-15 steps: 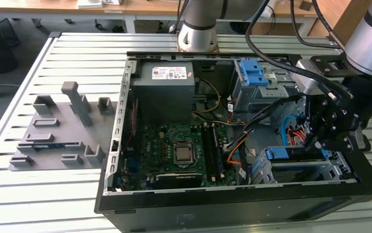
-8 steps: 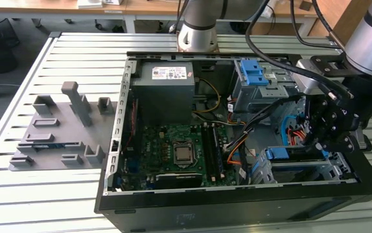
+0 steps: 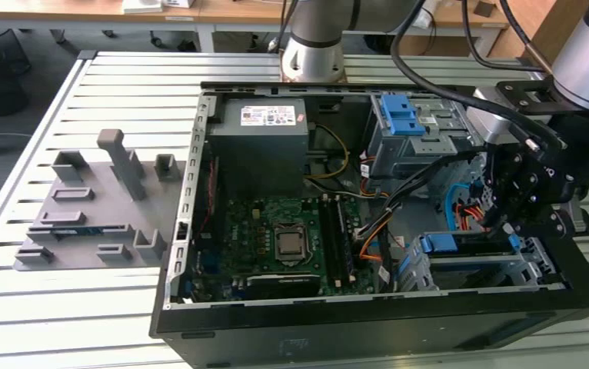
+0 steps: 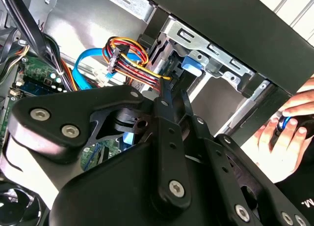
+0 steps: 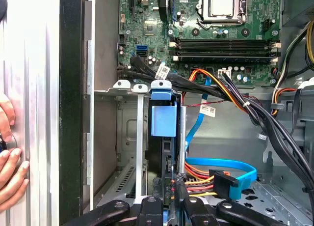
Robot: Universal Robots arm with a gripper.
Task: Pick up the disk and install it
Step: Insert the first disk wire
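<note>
About to grip disk (image 5: 163, 152) edge-on, pincer (image 5: 169, 199) inside drive cage (image 5: 128, 86).

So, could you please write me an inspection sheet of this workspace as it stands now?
Surface: slatted metal table, carrying the open computer case.
Job's things: the disk stands on edge in a slot of the drive cage, with its blue carrier showing.
Clutter: grey fixture plate with upright blocks, at the exterior view's left of the case.
Grippers: the gripper is at the disk's near end, inside the case.
Cables: blue flat cable and black bundle lie beside the cage.
Surroundings: a person's hand on the table outside the case wall; desks behind.
</note>
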